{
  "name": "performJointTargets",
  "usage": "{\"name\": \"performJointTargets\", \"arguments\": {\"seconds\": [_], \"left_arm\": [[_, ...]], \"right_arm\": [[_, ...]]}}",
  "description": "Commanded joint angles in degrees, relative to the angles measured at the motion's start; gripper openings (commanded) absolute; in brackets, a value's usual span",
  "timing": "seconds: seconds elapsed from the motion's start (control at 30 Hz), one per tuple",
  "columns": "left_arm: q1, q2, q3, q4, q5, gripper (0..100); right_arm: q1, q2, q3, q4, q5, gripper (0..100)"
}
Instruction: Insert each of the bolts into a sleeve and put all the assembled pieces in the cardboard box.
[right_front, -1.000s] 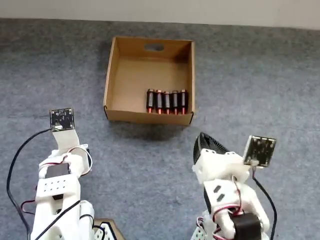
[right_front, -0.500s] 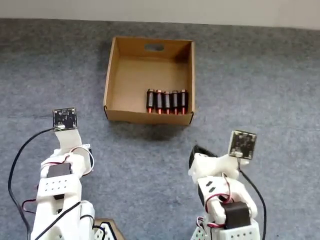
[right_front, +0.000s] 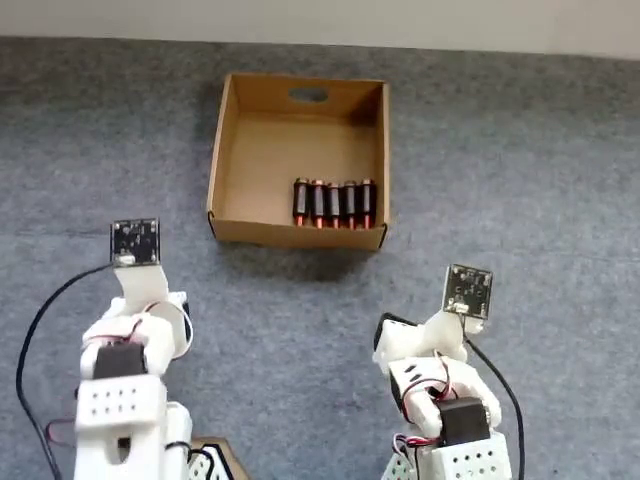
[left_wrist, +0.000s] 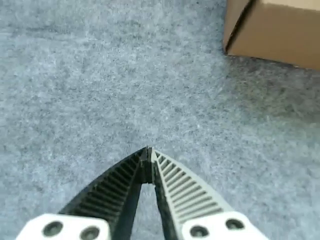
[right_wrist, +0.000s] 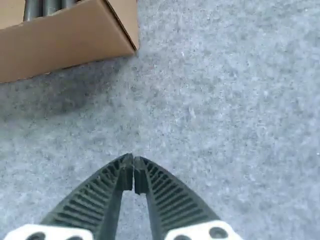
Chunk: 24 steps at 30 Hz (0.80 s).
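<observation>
Here the left gripper (left_wrist: 148, 156) is closed on nothing, its ribbed tips meeting over grey mat (left_wrist: 75, 75). The right gripper (right_wrist: 133, 164) is likewise pinched together and empty. Both hang low on the near side, well apart from each other and short of the box (right_front: 215, 160).

The five pieces (right_front: 334, 204) lie side by side inside the box, against its near wall and toward its right corner. They look like stiff, smooth metal cylinders: probably light enough for these fingers, but rounded and prone to roll or slip. If one needed taking, a grip across the middle of the sleeve, squarely over its width, seems safest.

The box walls stand upright, and the near wall rises between the grippers and the row, so any reach would have to come down from above. Packed so tightly, the pieces leave little room for a finger between them. There is broad room on the mat between grippers and box.
</observation>
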Motion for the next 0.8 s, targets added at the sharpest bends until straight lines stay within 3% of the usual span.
{"name": "performJointTargets", "arguments": {"seconds": [0.0, 0.17, 0.33, 0.5, 0.77], "left_arm": [[0.92, -14.90, 4.44, 3.16, 0.44, 1], [1.01, -32.57, 12.62, 3.87, 0.44, 1], [6.02, -27.30, 12.88, 3.08, 0.44, 1], [11.74, -27.03, 12.88, 8.79, 0.09, 1], [11.74, -27.30, 12.88, 18.55, 0.09, 1]], "right_arm": [[0.57, -0.31, 8.13, -0.66, 0.44, 1.1], [0.57, -0.13, 8.13, -0.57, 0.44, 1.1], [0.57, -0.04, 8.13, 1.01, 0.44, 1.1], [0.57, -0.40, 8.13, 8.13, 0.26, 1.1], [0.57, -0.22, 8.13, 7.96, 0.35, 1.1]]}}
